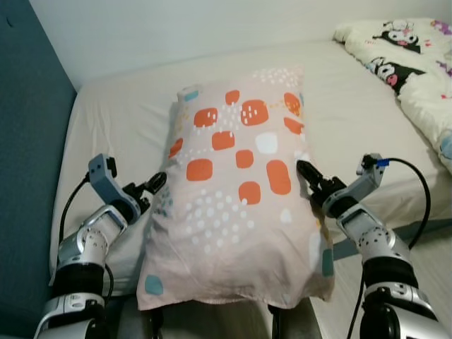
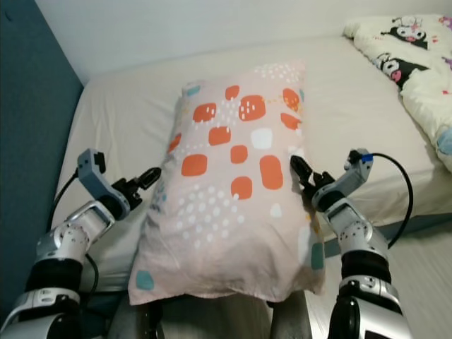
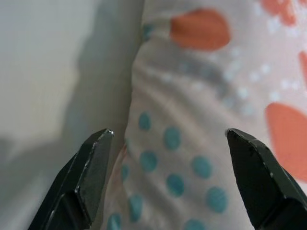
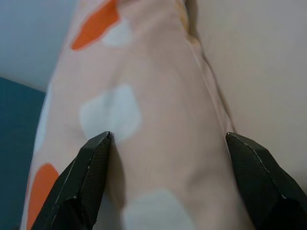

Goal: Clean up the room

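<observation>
We stand at the near edge of a bed [image 1: 127, 113] covered by a plain cream sheet, with a teal wall [image 1: 28, 141] along its left side. A comforter [image 1: 417, 63] printed with cartoon figures is bunched at the bed's far right corner. The pillow [image 1: 233, 205], pale pink with orange patches and white and teal dots, lies lengthwise across the near part of the bed, its near end overhanging the near edge. Our left gripper [image 1: 152, 187] sits at the pillow's left side, jaws spread wide with the dotted fabric between them. Our right gripper [image 1: 308, 175] is at the pillow's right side, jaws likewise wide apart; whether its fingertips [image 4: 96, 158] actually press the cloth is hard to judge.
</observation>
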Controlling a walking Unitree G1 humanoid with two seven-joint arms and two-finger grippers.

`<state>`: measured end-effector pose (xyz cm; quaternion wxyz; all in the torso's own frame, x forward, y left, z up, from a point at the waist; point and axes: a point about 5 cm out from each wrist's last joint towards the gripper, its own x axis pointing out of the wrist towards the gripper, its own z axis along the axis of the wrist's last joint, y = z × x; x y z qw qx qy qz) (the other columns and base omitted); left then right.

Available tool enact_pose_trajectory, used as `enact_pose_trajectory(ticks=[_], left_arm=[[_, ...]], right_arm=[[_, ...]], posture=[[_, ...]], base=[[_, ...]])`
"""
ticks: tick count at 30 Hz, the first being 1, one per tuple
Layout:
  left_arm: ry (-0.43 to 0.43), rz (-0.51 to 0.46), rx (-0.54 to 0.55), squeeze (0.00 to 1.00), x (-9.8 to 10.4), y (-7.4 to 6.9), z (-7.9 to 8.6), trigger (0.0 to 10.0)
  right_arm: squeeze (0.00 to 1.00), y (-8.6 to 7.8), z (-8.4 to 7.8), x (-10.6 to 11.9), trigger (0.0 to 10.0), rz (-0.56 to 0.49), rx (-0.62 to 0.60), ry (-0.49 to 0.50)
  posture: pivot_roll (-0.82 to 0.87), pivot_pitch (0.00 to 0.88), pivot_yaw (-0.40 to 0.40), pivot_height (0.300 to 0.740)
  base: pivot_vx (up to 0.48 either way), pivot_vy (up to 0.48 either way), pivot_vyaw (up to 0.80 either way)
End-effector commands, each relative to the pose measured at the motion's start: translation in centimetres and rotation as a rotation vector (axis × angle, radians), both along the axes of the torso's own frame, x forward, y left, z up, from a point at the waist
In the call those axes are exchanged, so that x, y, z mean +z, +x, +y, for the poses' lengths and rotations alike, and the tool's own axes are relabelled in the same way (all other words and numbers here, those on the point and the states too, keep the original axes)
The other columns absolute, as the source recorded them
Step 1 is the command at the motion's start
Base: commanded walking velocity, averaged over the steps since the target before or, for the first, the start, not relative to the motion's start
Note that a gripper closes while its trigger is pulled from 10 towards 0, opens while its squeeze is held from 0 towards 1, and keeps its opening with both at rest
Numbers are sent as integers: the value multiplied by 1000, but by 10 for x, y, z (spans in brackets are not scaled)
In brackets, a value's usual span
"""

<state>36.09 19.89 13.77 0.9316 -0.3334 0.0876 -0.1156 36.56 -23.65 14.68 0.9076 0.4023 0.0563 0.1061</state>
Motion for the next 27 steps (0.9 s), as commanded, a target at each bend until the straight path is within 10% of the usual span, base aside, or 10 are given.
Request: enact_pose_trajectory(ticks=[1,2,5,20,23,24,25,26,27], left_arm=[[-41,47,-35,322,-13,-2,-5,10000],[-59,58,-45,55,-17,0,-6,10000],[-123,79,-79,0,-24,0,-6,10000],[-363,-47,-318,0,-18,0,-49,10000],[-367,-60,-370,0,-17,0,-60,10000],[-364,-60,-379,0,-17,0,-63,10000],[-361,-60,-388,0,-17,0,-64,10000],[-375,-57,-398,0,-17,-1,-66,10000],[-375,-57,-398,0,-17,-1,-66,10000]], right_arm=[[1000,-2,3,-10,10000,37,42,39],[1000,-1,3,-11,10000,39,65,34],[1000,-1,1,-13,10000,48,98,16],[1000,-4,3,-24,10000,77,179,-3],[773,-3,12,-24,10000,69,228,-4],[439,-3,15,-25,10000,76,241,-14],[439,-3,17,-26,10000,82,250,-22],[102,-3,20,-27,10000,87,260,-20],[102,-3,20,-27,10000,87,260,-20]], posture=[[7,304,15,534],[7,304,15,534],[13,311,12,534],[18,315,13,534],[19,315,13,534],[21,312,14,534],[20,311,14,534],[20,310,15,534],[20,310,15,534]], base=[[0,0,0],[0,0,0],[0,0,0],[0,0,0],[0,0,0],[0,0,0],[0,0,0],[0,0,0],[0,0,0]])
